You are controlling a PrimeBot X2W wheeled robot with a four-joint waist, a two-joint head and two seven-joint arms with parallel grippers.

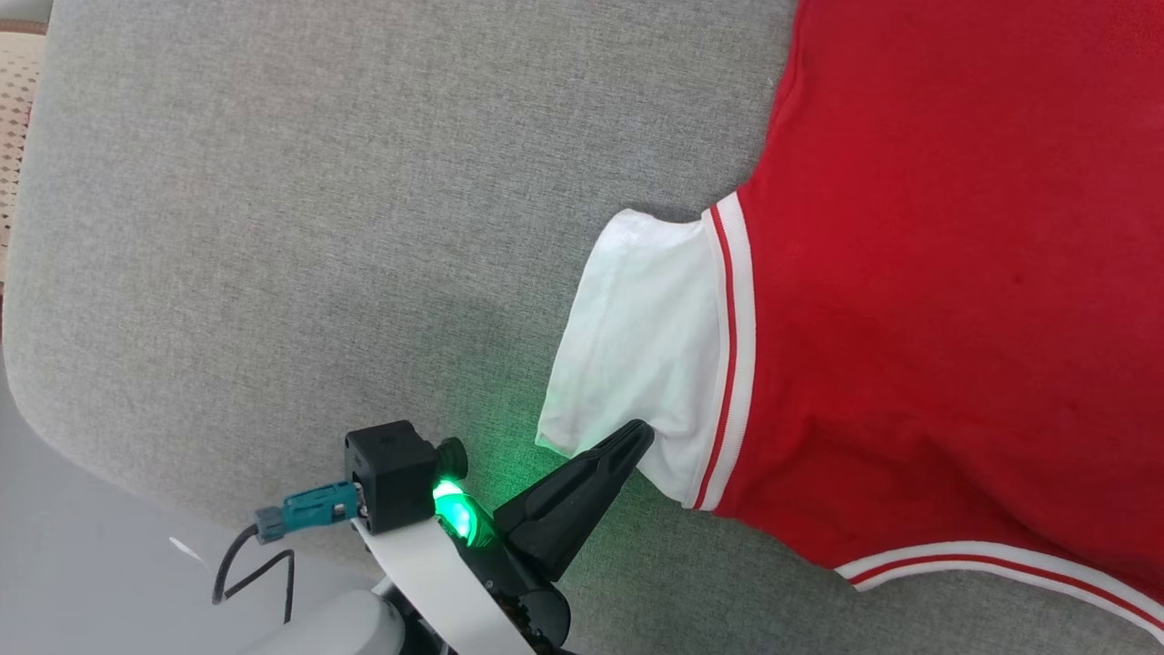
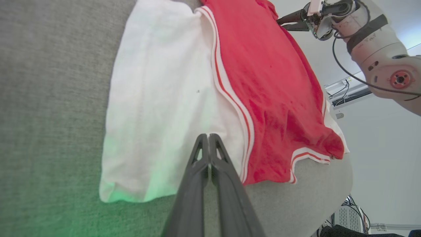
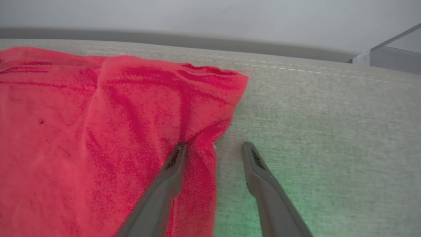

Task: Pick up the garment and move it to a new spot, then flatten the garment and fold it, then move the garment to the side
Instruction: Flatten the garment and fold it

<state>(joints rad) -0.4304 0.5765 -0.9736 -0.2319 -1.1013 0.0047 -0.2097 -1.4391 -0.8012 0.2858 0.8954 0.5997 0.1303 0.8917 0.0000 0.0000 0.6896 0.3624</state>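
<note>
Clenched shut, left gripper rests its tips on the white sleeve of the red shirt, spread across a grey cushion; right gripper straddles the shirt's edge, fingers released apart.

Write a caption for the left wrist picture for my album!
Shut left gripper, tips at the white sleeve of a red shirt lying on a grey cushion.

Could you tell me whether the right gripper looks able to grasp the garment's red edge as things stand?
Probably yes: the right gripper stands open astride the edge of the garment, one finger on the red fabric and the other over the grey cushion. Nothing else is in the way.
</note>
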